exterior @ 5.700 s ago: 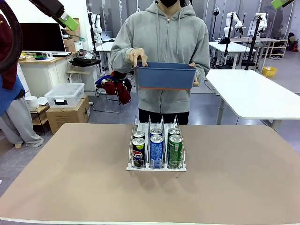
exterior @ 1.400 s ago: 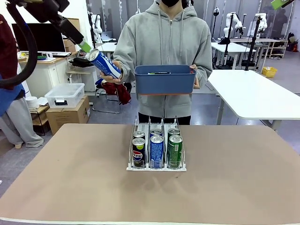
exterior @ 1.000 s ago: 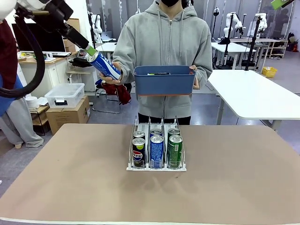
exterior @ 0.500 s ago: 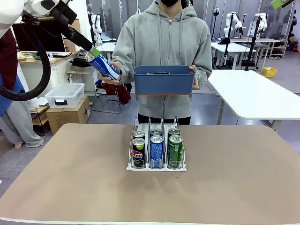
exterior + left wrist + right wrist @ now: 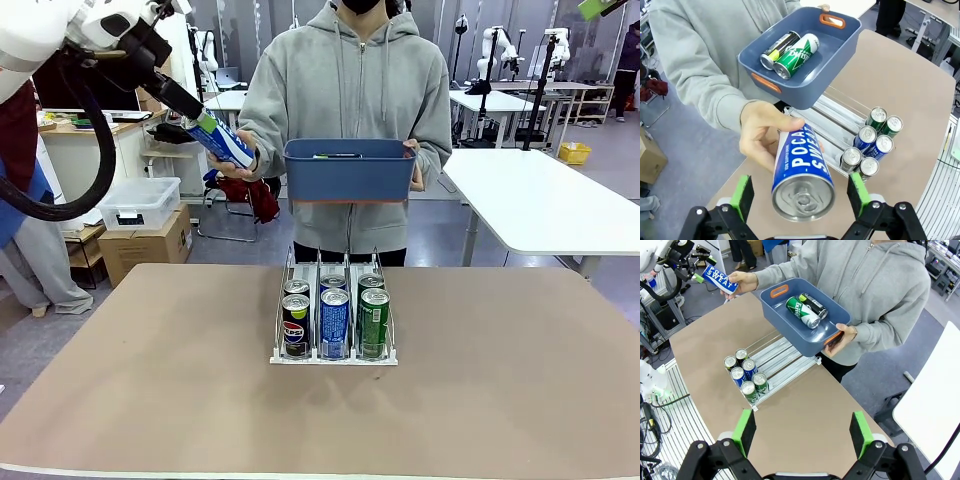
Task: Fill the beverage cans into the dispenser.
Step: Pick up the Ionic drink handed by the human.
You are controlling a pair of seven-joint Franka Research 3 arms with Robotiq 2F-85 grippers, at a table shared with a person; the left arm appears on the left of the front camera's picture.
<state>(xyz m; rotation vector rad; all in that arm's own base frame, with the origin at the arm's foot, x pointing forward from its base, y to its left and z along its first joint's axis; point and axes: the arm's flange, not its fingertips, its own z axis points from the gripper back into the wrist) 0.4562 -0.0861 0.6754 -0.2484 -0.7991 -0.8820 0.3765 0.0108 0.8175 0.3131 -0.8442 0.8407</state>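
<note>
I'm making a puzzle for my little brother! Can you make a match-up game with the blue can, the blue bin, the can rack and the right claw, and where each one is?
Things:
1. blue can
2. blue bin
3. dispenser
4. right claw

Places:
A. standing on the table, with six cans in it
B. open, high above the table, holding nothing
C. in the person's hand, between the fingers of the open left claw
D. held up by the person, with two cans lying inside

Pairs: 1-C, 2-D, 3-A, 4-B.
</note>
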